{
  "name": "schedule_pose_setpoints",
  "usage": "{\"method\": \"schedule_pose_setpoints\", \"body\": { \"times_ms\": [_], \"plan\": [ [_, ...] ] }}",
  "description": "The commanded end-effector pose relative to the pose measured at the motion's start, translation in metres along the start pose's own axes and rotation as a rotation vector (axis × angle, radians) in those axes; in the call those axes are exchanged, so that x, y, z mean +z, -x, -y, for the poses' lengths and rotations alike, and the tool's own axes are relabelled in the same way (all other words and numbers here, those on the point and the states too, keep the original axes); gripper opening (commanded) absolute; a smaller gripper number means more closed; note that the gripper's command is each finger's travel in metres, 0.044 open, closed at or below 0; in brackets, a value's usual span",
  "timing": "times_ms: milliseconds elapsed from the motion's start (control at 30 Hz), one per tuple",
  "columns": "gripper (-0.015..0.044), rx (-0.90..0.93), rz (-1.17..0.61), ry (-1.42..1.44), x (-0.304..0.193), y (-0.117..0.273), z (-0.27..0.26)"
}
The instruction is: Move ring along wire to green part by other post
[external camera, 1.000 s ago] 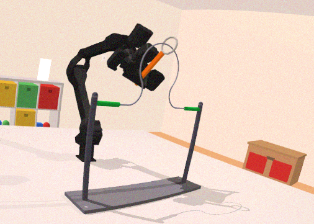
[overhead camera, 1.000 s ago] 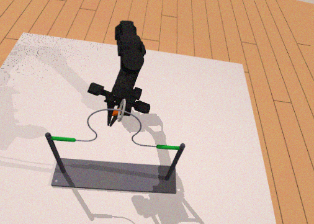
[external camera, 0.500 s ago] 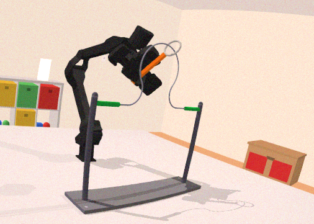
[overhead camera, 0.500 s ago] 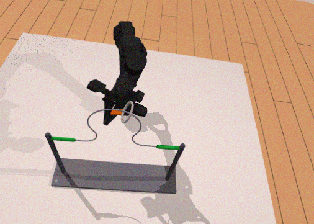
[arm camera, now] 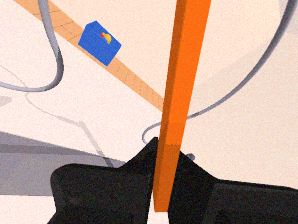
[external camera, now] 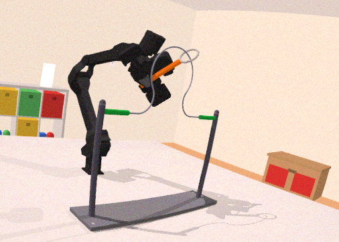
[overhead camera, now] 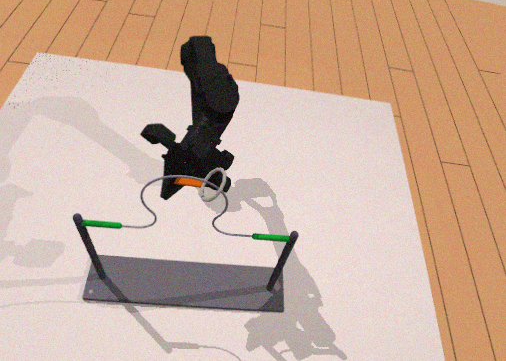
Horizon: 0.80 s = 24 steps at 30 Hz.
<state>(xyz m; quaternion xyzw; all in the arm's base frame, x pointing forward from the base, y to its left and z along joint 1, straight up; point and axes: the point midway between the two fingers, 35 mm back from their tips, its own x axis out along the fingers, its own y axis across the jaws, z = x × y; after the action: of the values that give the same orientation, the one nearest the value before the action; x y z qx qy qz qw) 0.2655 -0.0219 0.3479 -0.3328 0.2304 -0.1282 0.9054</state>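
Observation:
My gripper is shut on the orange handle near its lower end. The pale ring is around the thin grey wire, on the right side of the top arch in the top view. Whether it touches the wire I cannot tell. The handle slopes down from the ring, behind the wire in the exterior view. The left green part and right green part are bare.
A left post and a right post stand on the dark base plate. The wire's left side crosses in front of the gripper in the exterior view. A blue box shows in the wrist view.

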Motion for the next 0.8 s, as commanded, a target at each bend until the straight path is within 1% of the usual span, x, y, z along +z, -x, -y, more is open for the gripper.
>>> {"method": "schedule_pose_setpoints", "body": {
  "times_ms": [0,767],
  "plan": [
    [-0.015,-0.028,0.002,0.047,-0.001,-0.001,0.001],
    [-0.015,-0.202,0.04,0.318,0.001,-0.001,0.015]
  ]
}}
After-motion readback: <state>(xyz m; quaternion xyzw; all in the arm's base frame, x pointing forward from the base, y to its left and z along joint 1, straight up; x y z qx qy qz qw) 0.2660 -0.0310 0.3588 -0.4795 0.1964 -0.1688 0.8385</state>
